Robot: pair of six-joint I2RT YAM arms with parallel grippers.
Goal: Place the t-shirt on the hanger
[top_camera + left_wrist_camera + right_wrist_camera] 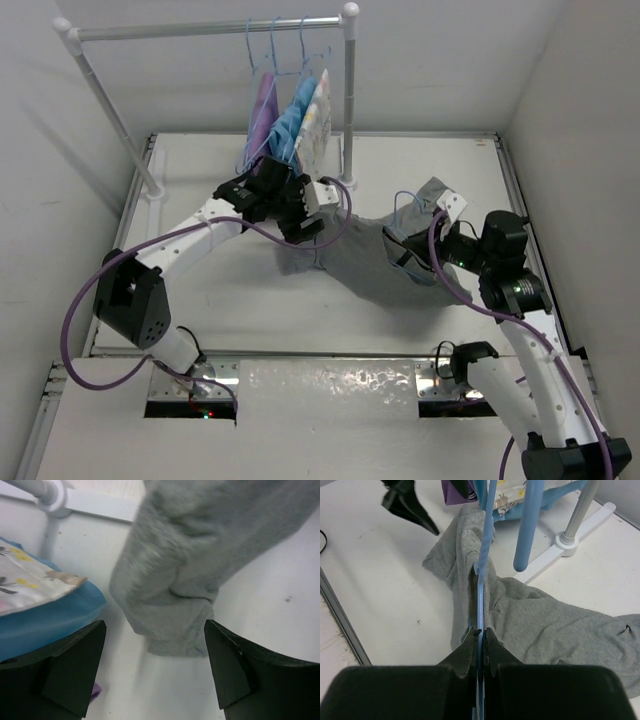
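Right gripper point(479, 636) sits closest to the lens in its wrist view. Its fingers are pressed together on the thin light-blue wire of the hanger point(485, 545), and the wire runs straight away from them toward 12 o'clock. We see the grey t-shirt point(540, 625) under that wire, rumpled on the white table point(200, 290). It spreads from centre out to 4 o'clock in this view. We cannot tell if any of the wire is inside the fabric.

From the top camera we put the t-shirt just right of table centre, stretched between the two grippers. One end is bunched at the right gripper at about 3 o'clock, with the hanger's hook poking up beside it.

Left gripper point(155, 625) has its fingers spread wide apart, clamped on nothing. In its wrist view a folded end of the t-shirt droops onto the table just beyond the fingertips, toward 12 o'clock. We cannot tell if it touches them.

At 12 o'clock in the top view stands a white rack point(200, 30). Three garments hang on it side by side: purple garment point(262, 110), blue garment point(295, 115), floral garment point(318, 115). The left gripper is just below their hems.
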